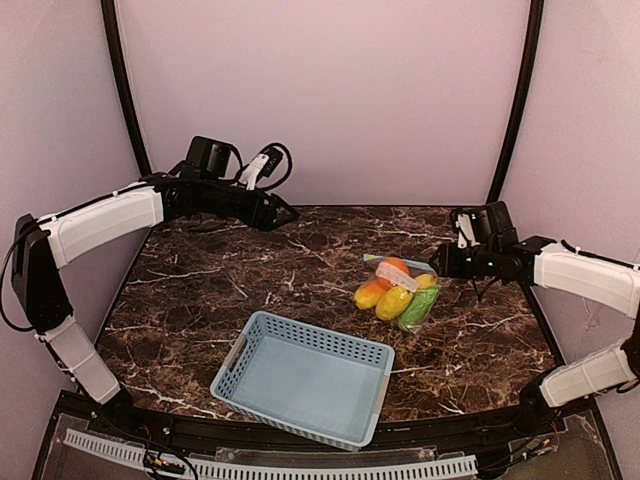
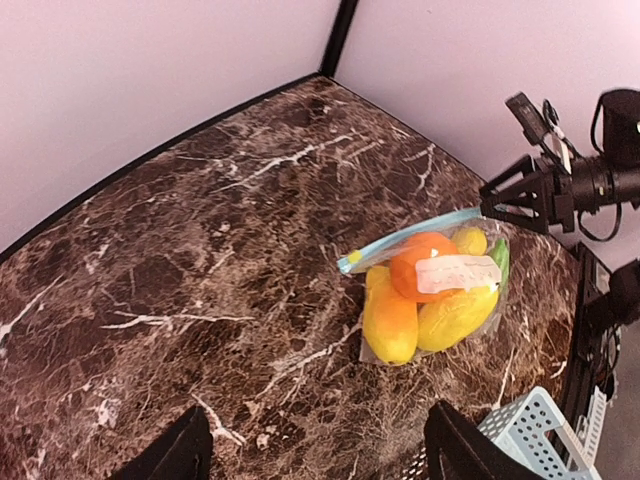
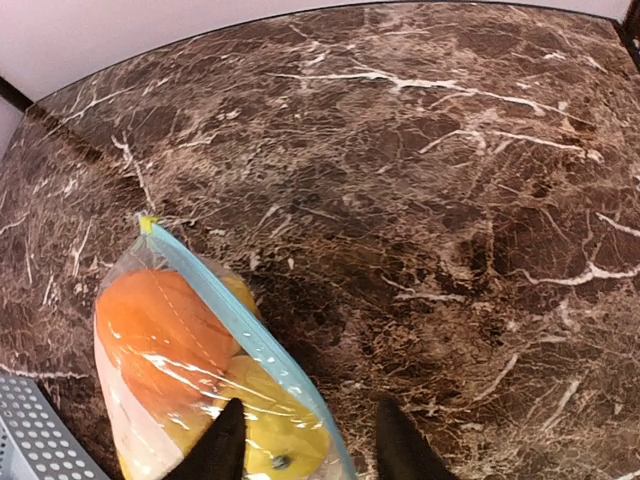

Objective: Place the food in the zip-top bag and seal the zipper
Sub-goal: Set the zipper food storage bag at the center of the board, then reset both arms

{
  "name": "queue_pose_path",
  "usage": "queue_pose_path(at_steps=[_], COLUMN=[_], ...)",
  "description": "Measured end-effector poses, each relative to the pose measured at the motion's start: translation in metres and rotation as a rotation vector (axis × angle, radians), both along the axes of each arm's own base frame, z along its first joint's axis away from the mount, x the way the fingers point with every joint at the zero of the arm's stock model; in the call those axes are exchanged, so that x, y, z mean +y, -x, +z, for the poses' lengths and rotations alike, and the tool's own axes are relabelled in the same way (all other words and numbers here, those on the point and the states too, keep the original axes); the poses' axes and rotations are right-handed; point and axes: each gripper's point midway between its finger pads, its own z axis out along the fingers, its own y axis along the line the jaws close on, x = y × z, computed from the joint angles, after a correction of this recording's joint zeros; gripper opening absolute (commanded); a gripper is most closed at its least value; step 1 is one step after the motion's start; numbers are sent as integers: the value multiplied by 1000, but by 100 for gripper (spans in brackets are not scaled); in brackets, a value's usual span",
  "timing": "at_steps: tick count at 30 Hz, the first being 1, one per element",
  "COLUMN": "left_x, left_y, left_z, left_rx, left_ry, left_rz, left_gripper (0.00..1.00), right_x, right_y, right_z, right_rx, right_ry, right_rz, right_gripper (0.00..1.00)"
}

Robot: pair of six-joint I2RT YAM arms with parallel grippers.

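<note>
1. The zip-top bag (image 1: 400,290) lies flat on the dark marble table (image 1: 220,280), right of centre and just beyond the far right corner of the light blue perforated basket (image 1: 305,375).
2. All the food is inside the bag. The round orange (image 2: 420,262) sits under the white label (image 2: 457,272), and yellow oblong fruits (image 2: 388,318) fill the lower part. The green pod (image 2: 499,262) lies along the side nearest the right arm.
3. The zipper (image 3: 230,310) runs as one flat blue strip along the bag's far edge. I cannot tell whether it is pressed shut along its whole length.
4. The right gripper (image 3: 312,440) hovers low at the right end of the bag. Its fingers (image 3: 225,445) are spread, with the end of the zipper passing between them, and they pinch nothing.
5. The left gripper (image 2: 315,445) is raised over the far part of the table, just left of the middle, well apart from the bag. Its fingertips (image 2: 185,450) are spread wide and hold nothing.
6. The basket stands on the near part of the table with nothing in it.
</note>
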Motion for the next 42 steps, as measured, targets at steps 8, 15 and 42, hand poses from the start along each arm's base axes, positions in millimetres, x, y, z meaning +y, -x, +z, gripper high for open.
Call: queue_pose_path(at_steps=[8, 15, 42], left_x=[79, 153, 308], left_y=[-19, -7, 79], left_z=[24, 11, -16], left_rx=[22, 54, -136], left_ry=[125, 148, -147], left_rz=[264, 462, 972], left_gripper=[79, 86, 99], right_x=[-12, -24, -64], right_y=[-7, -11, 40], right_z=[0, 0, 92], right_rx=[5, -2, -506], right_ry=[-19, -4, 8], right_rz=[-49, -65, -37], right_gripper=[91, 95, 99])
